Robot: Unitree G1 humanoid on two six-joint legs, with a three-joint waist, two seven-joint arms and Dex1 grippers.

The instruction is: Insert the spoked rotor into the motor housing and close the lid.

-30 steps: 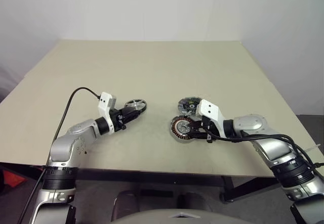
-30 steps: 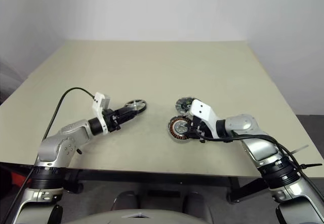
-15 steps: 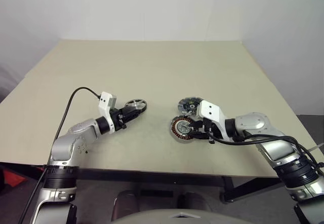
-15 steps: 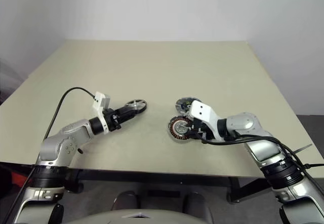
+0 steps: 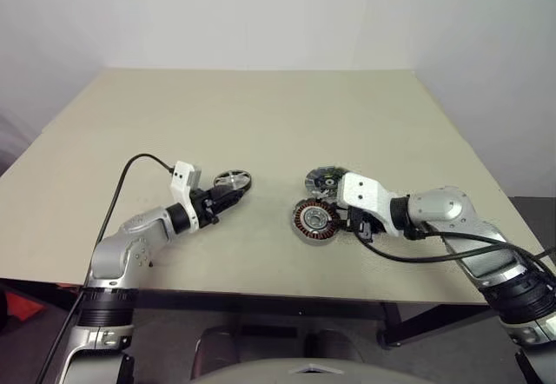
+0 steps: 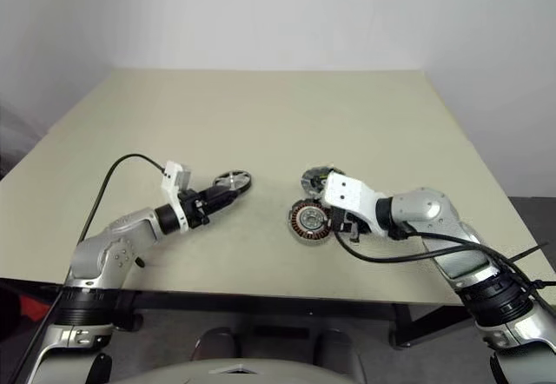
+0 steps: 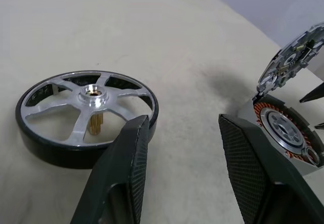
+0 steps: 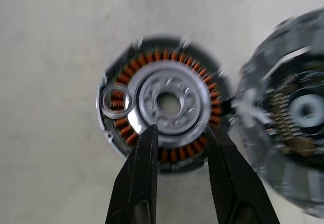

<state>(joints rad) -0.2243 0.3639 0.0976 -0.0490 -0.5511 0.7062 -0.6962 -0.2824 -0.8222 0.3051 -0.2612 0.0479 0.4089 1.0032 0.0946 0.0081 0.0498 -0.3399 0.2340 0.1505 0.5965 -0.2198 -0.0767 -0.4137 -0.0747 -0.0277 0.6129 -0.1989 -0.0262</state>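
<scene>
Compared with a second ago, the right end effector (image 5: 346, 220) has rolled at the wrist and its white block now sits flatter. The housing, the wheel and the lid haven't budged, and the left arm looks parked too.

Nearest to the robot is the motor housing (image 5: 315, 220), lying flat on the tan bench (image 5: 261, 115). It's a dark round disc with a ring of copper windings around a bright machined centre, and there's a small loose-looking ring on one side of the windings. The right end effector hangs right at its right-hand edge, pointing down at it. Its fingers (image 8: 139, 183) are partly open and straddle the rim with nothing gripped.

A bit further back and well off to the left, the spoked rotor (image 5: 232, 178) lies flat. It's shiny silver with open spokes, a dark outer band and a brass stub under the hub. The left end effector (image 5: 228, 195) is just short of it, about half open and empty, with one textured black finger (image 7: 126, 173) almost at the rim. So the left arm is clearly nearer for the pickup. The wheel sits ahead and slightly left of the fingers, so I reckon it needs a small sideways nudge first.

Furthest back, the lid (image 5: 324, 178) sits just behind the housing, tipped up on edge. It has a ridged grey rim and a black middle.
</scene>
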